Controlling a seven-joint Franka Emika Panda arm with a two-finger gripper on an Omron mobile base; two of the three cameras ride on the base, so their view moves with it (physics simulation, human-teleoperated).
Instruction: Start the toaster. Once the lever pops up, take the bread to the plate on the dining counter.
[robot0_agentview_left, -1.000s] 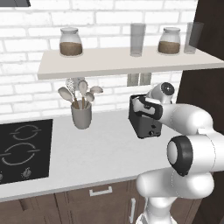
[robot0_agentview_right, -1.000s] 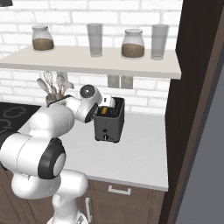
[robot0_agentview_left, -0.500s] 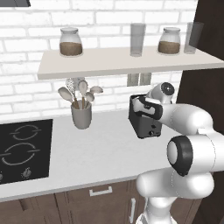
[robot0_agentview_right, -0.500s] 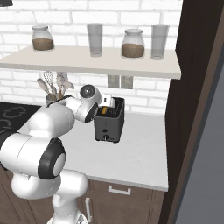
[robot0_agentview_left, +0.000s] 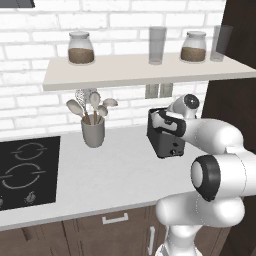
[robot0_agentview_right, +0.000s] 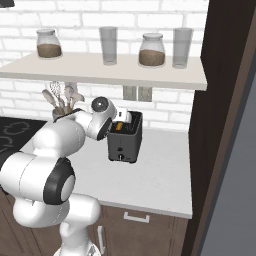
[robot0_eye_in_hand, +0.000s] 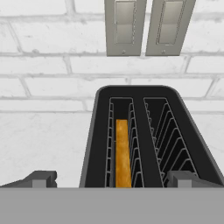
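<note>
Fingers (robot0_eye_in_hand: 43, 180) spread wide — bread (robot0_eye_in_hand: 123, 153) in toaster (robot0_eye_in_hand: 148, 100) slot between them, untouched.

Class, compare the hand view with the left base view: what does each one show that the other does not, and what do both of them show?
Hand view alone: the golden-brown bread slice standing in the left slot, the wire guides of the bare right slot, and the dark fingers set wide apart.

Left base view alone: the black hob, the grey utensil holder, the shelf's jars and glasses, and the white arm.

Both: the dark grey two-slot toaster, the white brick wall and the pair of wall switches.
</note>
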